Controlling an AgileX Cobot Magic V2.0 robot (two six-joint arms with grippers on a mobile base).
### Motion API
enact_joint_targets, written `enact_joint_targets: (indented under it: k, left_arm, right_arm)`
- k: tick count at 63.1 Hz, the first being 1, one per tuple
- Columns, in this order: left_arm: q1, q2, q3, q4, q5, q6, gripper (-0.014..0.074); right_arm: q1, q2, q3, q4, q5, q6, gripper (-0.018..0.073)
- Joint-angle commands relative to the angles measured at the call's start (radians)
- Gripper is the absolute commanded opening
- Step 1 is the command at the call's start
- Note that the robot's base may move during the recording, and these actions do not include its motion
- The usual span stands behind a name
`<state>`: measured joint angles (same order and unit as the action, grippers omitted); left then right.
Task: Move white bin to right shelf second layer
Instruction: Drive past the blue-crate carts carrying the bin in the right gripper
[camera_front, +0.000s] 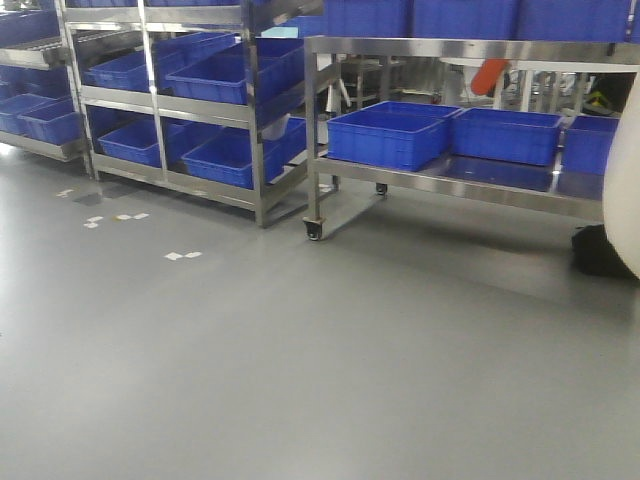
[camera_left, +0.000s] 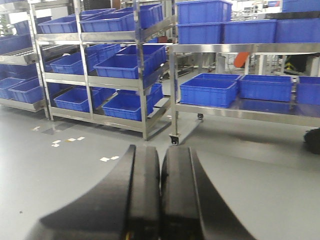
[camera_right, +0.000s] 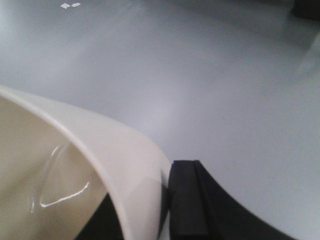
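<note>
**Front view.** Grey smooth floor (camera_front: 300, 380). Stainless-steel racks (camera_front: 256, 170) stand on the left and a steel wheeled table (camera_front: 450, 47) on the right, both carrying blue rectangular plastic crates (camera_front: 385, 135). Small white floor marks (camera_front: 182, 256) lie near the racks. The cream-white smooth plastic bin (camera_front: 627, 180) shows only as a convex sliver at the right edge, in front of the table's right end. Neither gripper is in frame.

**Left wrist view.** Shows the same racks, table and crates, but not the bin. Left gripper (camera_left: 160, 195): two black fingers (camera_left: 142, 200) pressed side by side with only a hairline seam between them. It holds nothing and is aimed toward the table's caster leg.

**Right wrist view.** This is the only close look at the bin (camera_right: 100, 135). The right gripper (camera_right: 145, 205) pinches the bin wall at the rim. One black padded finger (camera_right: 186, 200) lies against the outside, and a dark edge of the other shows inside, below the rim.

**Orientation.** The rim sweeps from left-centre down to bottom-centre, and the glossy interior fills the lower left, so the mouth opens toward the wrist camera. Bare floor lies beyond the rim. Too little of the rim shows to pick a long axis, and I cannot tell the bin's tilt against the floor.
</note>
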<state>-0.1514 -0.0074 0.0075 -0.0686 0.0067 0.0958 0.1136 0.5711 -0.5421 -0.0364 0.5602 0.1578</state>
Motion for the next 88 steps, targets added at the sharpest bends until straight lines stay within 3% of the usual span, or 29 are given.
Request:
enact_joint_targets:
  k: [1,88]
  left_arm:
    - [-0.002,-0.013,0.033,-0.005,-0.086,-0.007,0.0085]
    - [-0.002,-0.013,0.033,-0.005,-0.086,-0.007,0.0085]
  right_arm:
    - [-0.005,0.005,-0.034,0.002,-0.090,0.000,0.0055]
    - [-0.005,0.005,-0.034,0.002,-0.090,0.000,0.0055]
